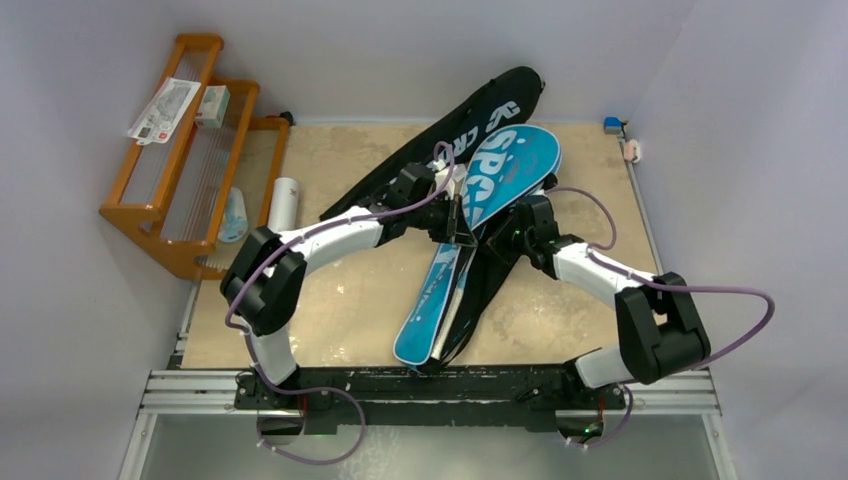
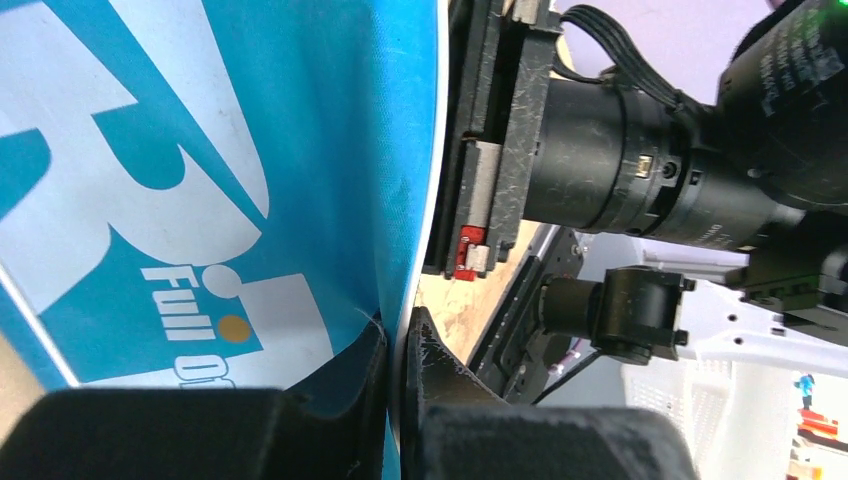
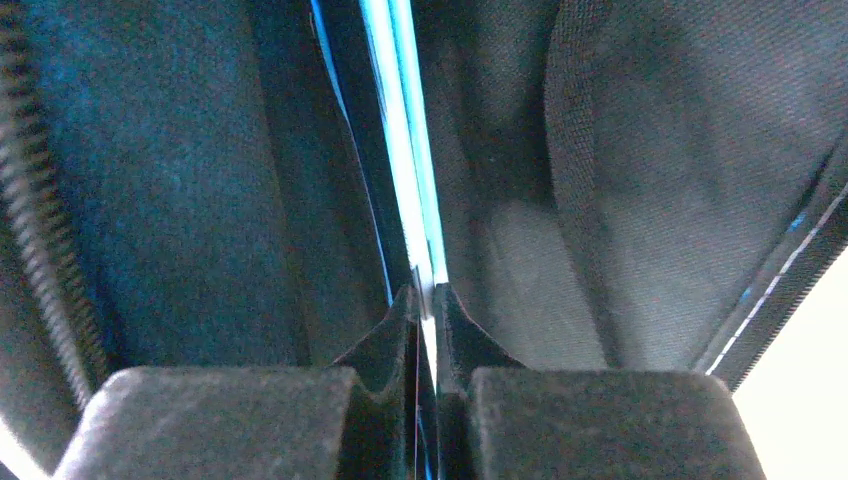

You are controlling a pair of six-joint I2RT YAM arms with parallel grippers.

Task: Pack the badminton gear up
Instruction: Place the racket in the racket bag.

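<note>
Top external view: blue cover (image 1: 505,160) lies mid-table (image 1: 330,300) over the black cover (image 1: 495,100). Left claw (image 2: 397,335) is pinched tight on its edge, and right claw (image 3: 427,300) is clamped on its thin light-blue rim too.

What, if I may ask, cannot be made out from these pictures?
Top view: the blue cover is opaque, so its fabric hides whether anything is inside.
Top view: the black cover has lettering partly hidden under the blue cover.
Right wrist view: the right claw pinches a light-blue edge, but the view is too close to tell what it belongs to.
Left wrist view: the left claw is shut on the blue cover, which the frame mostly cuts off.
</note>
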